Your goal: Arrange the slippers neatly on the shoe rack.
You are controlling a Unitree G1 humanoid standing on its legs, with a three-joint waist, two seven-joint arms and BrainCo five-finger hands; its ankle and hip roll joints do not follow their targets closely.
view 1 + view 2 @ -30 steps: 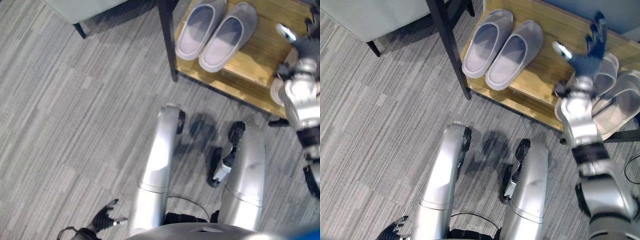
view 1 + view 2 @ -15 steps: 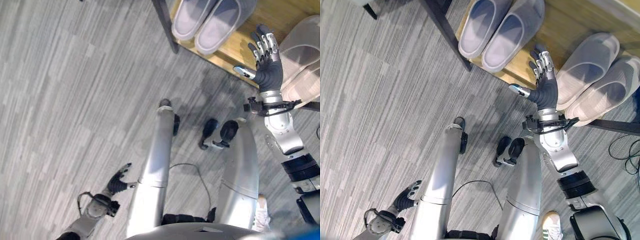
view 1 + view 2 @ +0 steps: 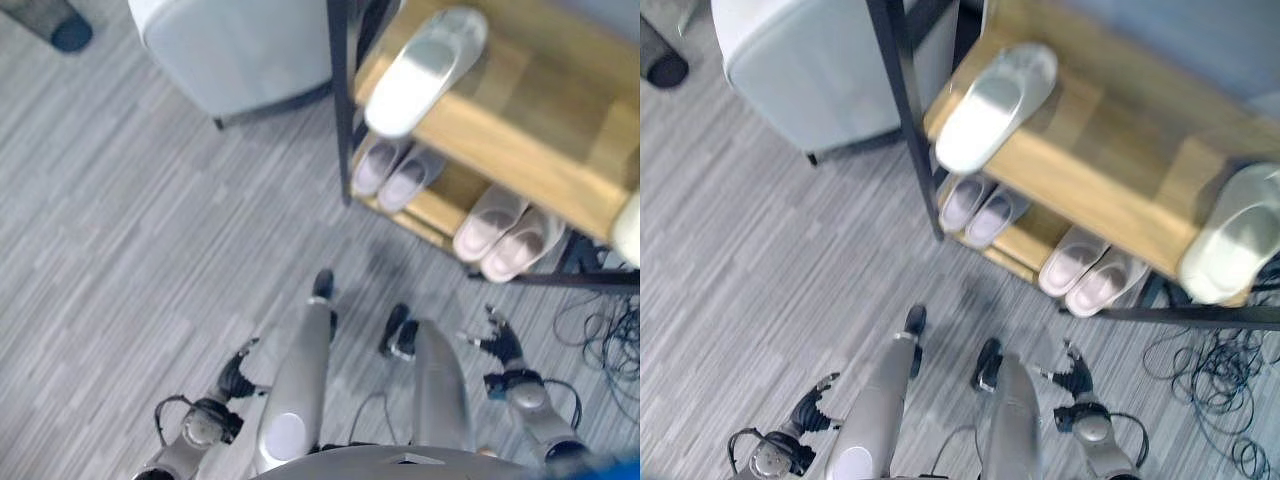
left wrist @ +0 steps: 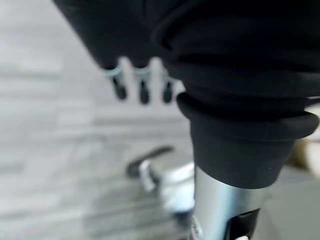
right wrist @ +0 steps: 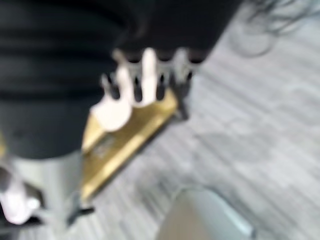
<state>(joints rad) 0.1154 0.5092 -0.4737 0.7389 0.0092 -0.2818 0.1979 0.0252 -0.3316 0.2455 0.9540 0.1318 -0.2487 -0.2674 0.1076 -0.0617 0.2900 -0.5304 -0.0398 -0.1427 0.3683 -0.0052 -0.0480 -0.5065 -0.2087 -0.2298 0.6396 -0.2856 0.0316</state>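
The whole scene is now sitting farther off and lower in both eye views than half a second ago, so the head camera is lifting and pulling back rather than anything on the shelves moving. The shoe rack (image 3: 1110, 190), a wooden two-shelf frame on dark legs, is now showing in part beside a pale grey seat (image 3: 230, 60) on the striped grey floor (image 3: 130, 250).

On the lower shelf two pairs are lying side by side, toes inward: the grey slippers (image 3: 390, 170) near the rack's left leg and the beige slippers (image 3: 505, 235) further right, each pair's two shoes touching. On the top shelf a single white slipper (image 3: 995, 100) is overhanging the front edge at the left, and another pale slipper (image 3: 1235, 235) is hanging off the right end. Judging by the lower shelf, the arranging there is looking finished; the top two shoes may be strays.

The right hand (image 3: 498, 340), which was raised beside the beige pair, is now hanging low by the floor, well apart from the rack, fingers loosely spread and carrying nothing. The left hand (image 3: 235, 370) is also hanging low, empty, fingers relaxed, though its wrist view is poor and I'm judging mostly from the straight fingertips (image 4: 142, 92).
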